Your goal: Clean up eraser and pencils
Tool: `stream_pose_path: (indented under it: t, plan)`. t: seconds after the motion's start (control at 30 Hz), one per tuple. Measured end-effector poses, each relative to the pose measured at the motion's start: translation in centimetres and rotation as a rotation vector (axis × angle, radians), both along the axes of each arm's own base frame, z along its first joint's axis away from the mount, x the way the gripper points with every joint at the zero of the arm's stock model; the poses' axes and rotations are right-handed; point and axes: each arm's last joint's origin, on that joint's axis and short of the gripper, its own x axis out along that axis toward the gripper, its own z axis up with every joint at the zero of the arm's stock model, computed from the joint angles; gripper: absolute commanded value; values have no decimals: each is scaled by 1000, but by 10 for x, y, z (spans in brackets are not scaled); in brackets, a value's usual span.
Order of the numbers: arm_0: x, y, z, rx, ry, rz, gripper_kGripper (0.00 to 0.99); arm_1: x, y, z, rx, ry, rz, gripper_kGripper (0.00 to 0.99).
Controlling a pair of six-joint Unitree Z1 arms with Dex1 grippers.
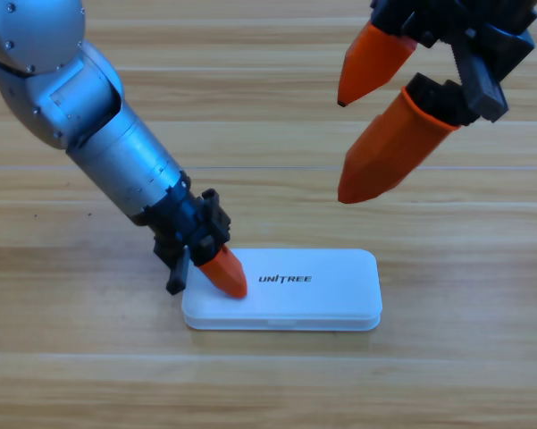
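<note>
The wooden table (89,375) fills the view. The left arm (98,134) slants down from the upper left corner, and the left gripper (228,277) presses its orange tip on the left end of the closed white case (313,299), which lies flat at centre; whether that gripper is parted cannot be told. The right gripper (341,147) hangs at the upper right above the table, jaws spread apart and empty. The eraser and pencils are out of sight.
</note>
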Motion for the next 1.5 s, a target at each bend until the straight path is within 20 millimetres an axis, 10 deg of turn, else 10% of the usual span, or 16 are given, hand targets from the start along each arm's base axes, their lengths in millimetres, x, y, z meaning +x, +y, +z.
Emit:
stream_pose_path:
  t: [0.63,0.67,0.77,0.83,1.1,1.5]
  plan:
    - [-10,5,11,77,-32,12,0,0,0,0,0,0,0,945]
    - [-12,8,15,111,-31,26,164,0,0,0,0,0,0,945]
    - [-8,11,37,212,-58,98,856,0,0,0,0,0,0,945]
    - [-3,11,67,244,-111,149,960,0,0,0,0,0,0,945]
    - [-30,7,194,172,-270,179,990,0,0,0,0,0,0,945]
    - [-95,8,248,133,-281,115,990,0,0,0,-1,0,0,945]
